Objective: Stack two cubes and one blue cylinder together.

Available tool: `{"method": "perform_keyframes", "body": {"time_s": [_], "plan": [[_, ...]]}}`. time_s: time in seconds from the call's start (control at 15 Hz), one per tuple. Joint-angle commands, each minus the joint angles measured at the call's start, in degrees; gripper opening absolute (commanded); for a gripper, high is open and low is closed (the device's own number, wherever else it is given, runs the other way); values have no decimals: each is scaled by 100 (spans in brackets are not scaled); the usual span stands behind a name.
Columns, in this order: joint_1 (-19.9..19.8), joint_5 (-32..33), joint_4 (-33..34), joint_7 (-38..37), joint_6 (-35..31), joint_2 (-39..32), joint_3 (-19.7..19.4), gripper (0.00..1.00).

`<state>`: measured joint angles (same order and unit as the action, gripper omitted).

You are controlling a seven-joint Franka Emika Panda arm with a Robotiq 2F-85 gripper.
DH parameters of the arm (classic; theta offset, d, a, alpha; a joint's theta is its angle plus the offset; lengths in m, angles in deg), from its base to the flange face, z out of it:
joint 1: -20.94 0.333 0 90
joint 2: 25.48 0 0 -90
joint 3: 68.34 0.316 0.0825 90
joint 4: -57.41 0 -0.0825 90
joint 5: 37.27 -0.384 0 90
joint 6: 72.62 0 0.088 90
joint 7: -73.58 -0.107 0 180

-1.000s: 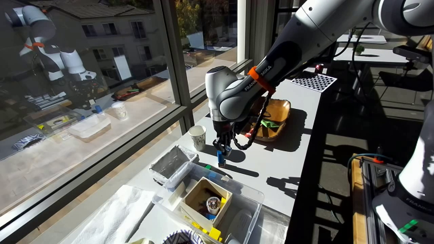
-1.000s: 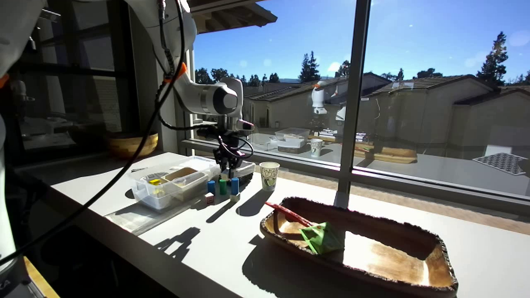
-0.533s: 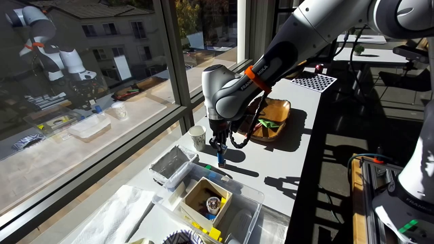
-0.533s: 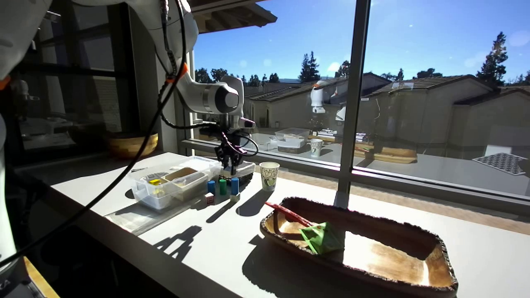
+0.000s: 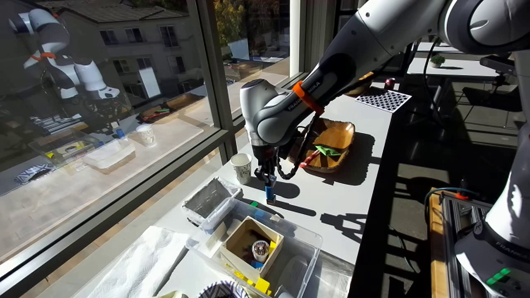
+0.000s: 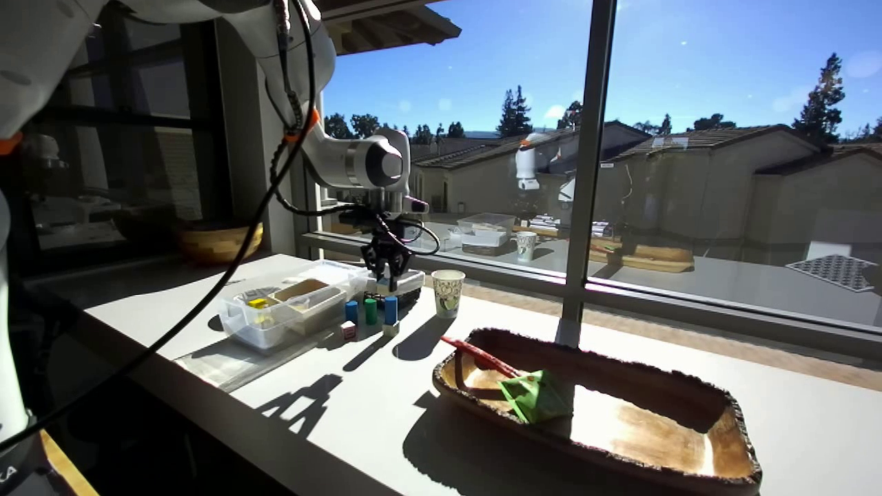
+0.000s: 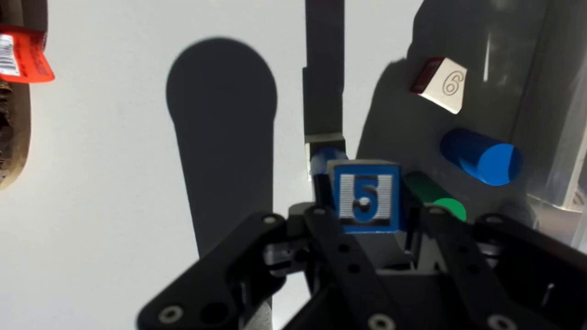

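A blue cylinder (image 6: 391, 310) stands upright on a small pale cube (image 6: 391, 330). This stack also shows in an exterior view, as the cylinder (image 5: 269, 193) over the cube (image 5: 271, 202). My gripper (image 6: 393, 281) is shut on a second cube with a blue "5" face (image 7: 365, 197) and points down over the cylinder. The held cube (image 5: 273, 180) appears close above the cylinder's top; I cannot tell whether they touch. In the wrist view the held cube hides part of the cylinder (image 7: 322, 158), whose base cube (image 7: 324, 137) shows behind it.
Beside the stack stand a green cylinder (image 6: 371, 311), another blue cylinder (image 6: 351, 311) and a cube marked 6 (image 7: 447, 85). A clear bin (image 6: 258, 334), a white cup (image 6: 448, 296), a lined basket (image 5: 211, 198) and a wooden tray (image 6: 648, 441) surround them.
My gripper, with the cube held, has moved a little toward the white cup, now more nearly over the blue cylinder. The cylinder and its base cube have not moved.
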<state>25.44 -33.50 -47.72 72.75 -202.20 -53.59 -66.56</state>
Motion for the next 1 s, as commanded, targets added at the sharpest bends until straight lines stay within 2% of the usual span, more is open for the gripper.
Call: {"method": "perform_keyframes", "body": {"time_s": [0.0, 0.93], "plan": [[45, 185, 326, 67, 372, -202, -36, 8], [30, 223, 793, 300, 502, -584, -17, 8]]}}
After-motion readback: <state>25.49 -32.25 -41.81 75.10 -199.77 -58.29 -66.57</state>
